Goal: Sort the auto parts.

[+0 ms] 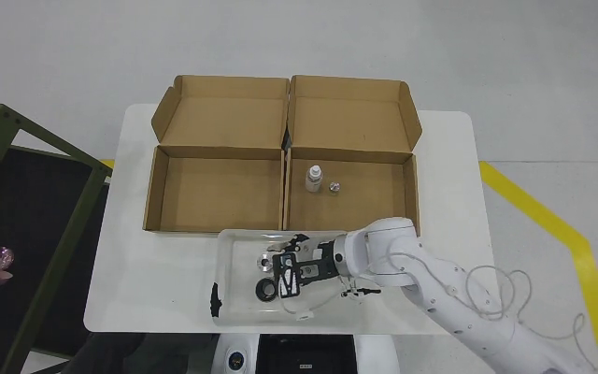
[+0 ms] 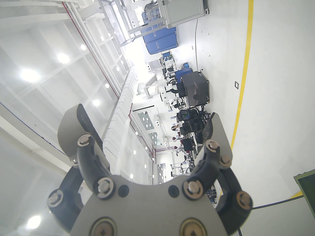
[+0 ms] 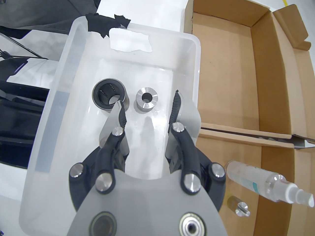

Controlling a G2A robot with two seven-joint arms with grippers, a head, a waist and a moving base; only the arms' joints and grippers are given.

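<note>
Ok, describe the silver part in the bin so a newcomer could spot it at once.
On the white table, find the clear plastic bin in front of the cardboard boxes. Two round parts stand inside. Yours is the smaller silver bushing with a funnelled hole, not the wider black bearing.

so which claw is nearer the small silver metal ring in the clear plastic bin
Right. The right claw hangs part open above the clear plastic bin, the small silver metal ring well below its tips. The left claw faces the room, away from it.
</note>
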